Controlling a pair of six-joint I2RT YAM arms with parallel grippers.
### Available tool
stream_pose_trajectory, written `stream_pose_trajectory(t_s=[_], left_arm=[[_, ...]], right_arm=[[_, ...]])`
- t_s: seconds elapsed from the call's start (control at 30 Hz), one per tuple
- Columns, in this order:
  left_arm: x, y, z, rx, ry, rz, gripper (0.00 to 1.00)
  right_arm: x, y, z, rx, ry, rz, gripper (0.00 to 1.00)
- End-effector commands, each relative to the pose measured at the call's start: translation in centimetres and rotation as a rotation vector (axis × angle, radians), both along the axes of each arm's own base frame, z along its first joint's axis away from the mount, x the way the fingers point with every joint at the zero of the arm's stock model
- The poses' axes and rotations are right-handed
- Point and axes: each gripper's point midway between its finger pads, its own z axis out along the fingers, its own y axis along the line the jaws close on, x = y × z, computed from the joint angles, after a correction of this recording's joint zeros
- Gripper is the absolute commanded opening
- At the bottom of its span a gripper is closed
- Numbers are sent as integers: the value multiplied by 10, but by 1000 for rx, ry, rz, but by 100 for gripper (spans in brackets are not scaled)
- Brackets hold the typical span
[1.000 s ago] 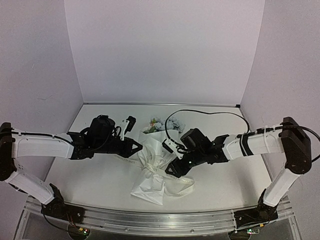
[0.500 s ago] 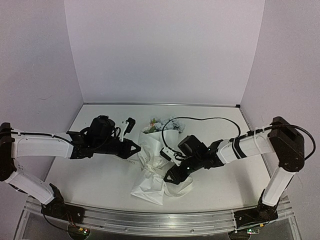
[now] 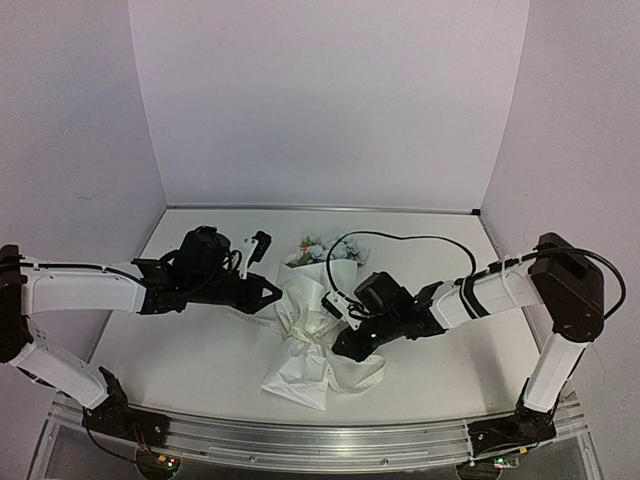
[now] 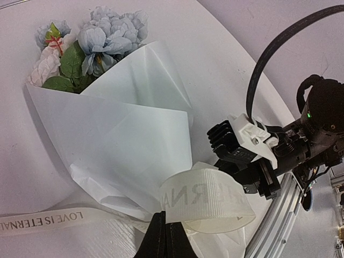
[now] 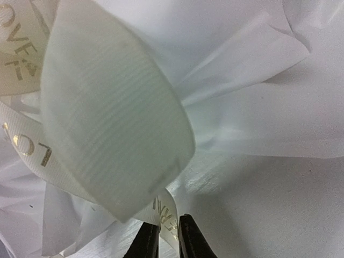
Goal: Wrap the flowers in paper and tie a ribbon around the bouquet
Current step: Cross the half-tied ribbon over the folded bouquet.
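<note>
Jaws on the left gripper (image 3: 274,293) are pressing fully together, pinching the ribbon (image 4: 207,201) where its printed tail is running off to the left across the table (image 3: 190,350). Just to the right, the bouquet (image 3: 303,335) is lying on its side in the middle of the table. The flowers (image 4: 105,37) are pointing toward the far side, and the paper (image 4: 123,134) is narrowing to a waist where the ribbon is looping. Further right, the right gripper (image 5: 164,241) is hanging close over the crumpled lower paper. Its jaws are standing almost together with a strand of the ribbon running between the tips; it looks like a pinch, though how firm is hard to judge.

The step in hand appears to be drawing the tie snug at the waist. Doing it well probably means pulling the two ends apart evenly and low along the table, so the loop is tightening around the paper rather than sliding toward the flowers. Pulling gently should matter too, since the thin sheet is likely to tear or crumple.
</note>
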Motion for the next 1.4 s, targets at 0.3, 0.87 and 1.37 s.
stream_pose_trajectory(t_s=[0.3, 0.87, 1.37], left_arm=[[6, 3, 38, -65, -66, 12, 0], [-37, -15, 44, -185, -35, -233, 0], [-95, -49, 48, -199, -6, -502, 0]], right_arm=[[-10, -19, 45, 19, -21, -164, 0], [-3, 31, 73, 68, 295, -463, 0], [21, 54, 59, 207, 354, -640, 0]])
